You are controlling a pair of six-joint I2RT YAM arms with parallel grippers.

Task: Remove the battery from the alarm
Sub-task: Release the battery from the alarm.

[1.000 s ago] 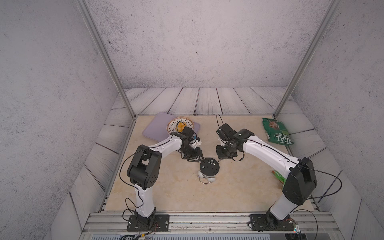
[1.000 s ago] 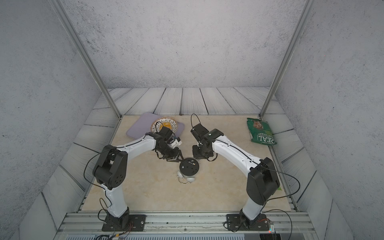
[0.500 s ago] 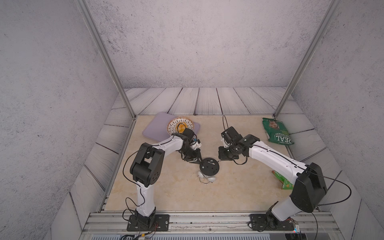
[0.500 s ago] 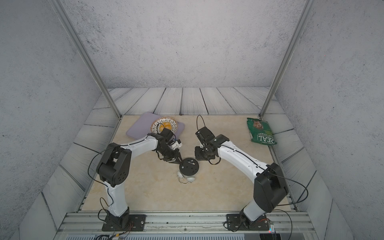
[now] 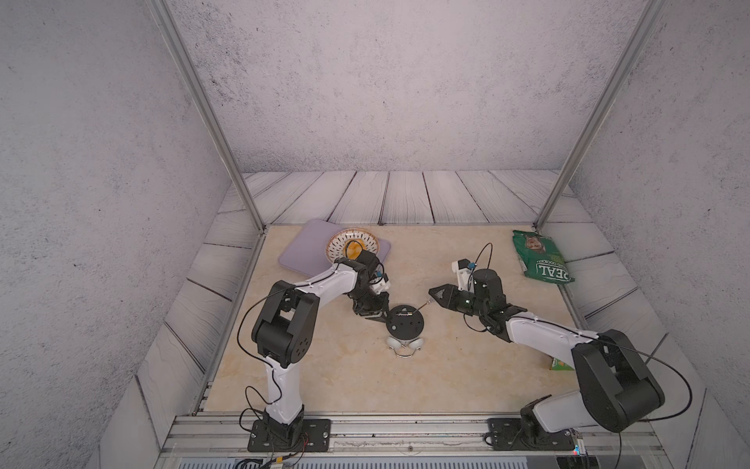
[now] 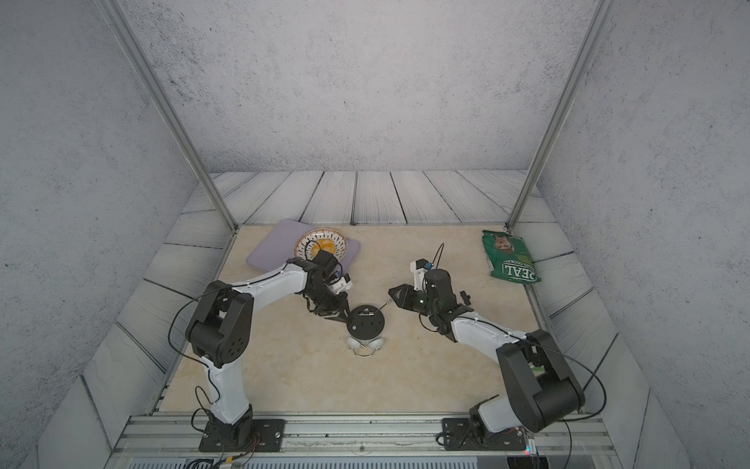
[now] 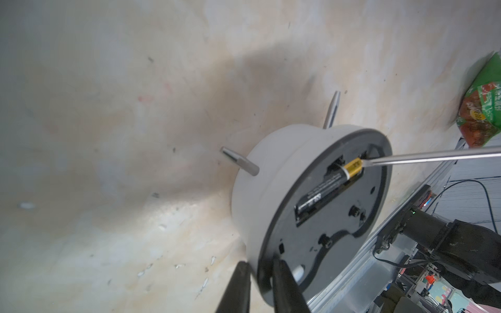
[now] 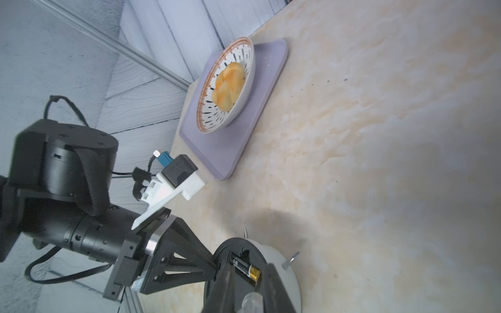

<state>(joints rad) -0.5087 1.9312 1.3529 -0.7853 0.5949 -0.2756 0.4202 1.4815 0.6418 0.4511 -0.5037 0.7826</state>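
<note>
Prying is the step in hand; the alarm point(image 5: 404, 323) lies face down, the battery point(image 7: 325, 187) in its open back bay, gold end tilted up against the screwdriver point(image 7: 433, 155) tip; next, I judge, comes levering it clear; the left gripper point(image 7: 259, 264) clenches the alarm's rim; the right gripper point(image 8: 250, 287) grasps the screwdriver's handle.

The alarm point(image 7: 260, 173) is showing a whitish body and black back; the battery point(image 7: 325, 187) is showing black with a gold end. The screwdriver point(image 7: 433, 157) is gleaming silver. The white bowl point(image 8: 207, 108) is wearing black dashes and an orange-brown rim.
</note>
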